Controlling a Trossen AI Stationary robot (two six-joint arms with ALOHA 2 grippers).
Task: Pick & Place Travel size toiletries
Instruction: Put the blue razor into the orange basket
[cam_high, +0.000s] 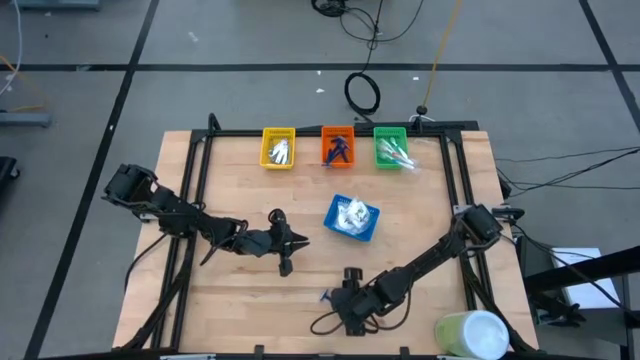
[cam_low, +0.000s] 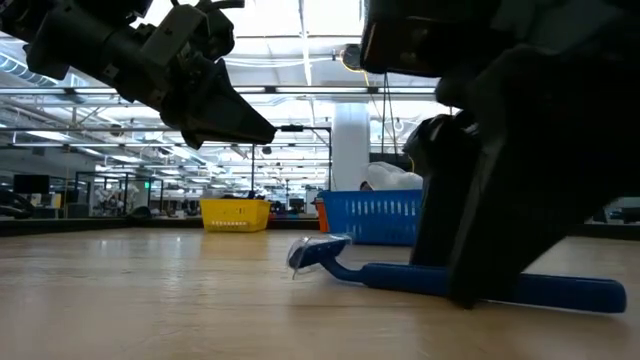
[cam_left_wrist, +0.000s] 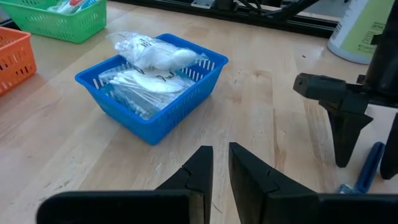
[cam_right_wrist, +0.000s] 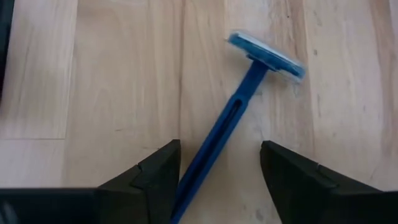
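Razor (cam_right_wrist: 231, 132), dark blue, flat on table (cam_high: 240, 300); right gripper (cam_right_wrist: 219, 163) fingers wide, straddling its handle. Left gripper (cam_left_wrist: 215, 167) narrow, empty, near blue tray (cam_left_wrist: 186, 102).

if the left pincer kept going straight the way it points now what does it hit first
Most likely the blue tray of clear packets, which sits ahead of the left pincer in its wrist view. The bare tabletop lies between them; depth is hard to judge.

A dark blue razor (cam_right_wrist: 236, 118) lies flat on the wooden table. In the high view it sits low, just left of centre.
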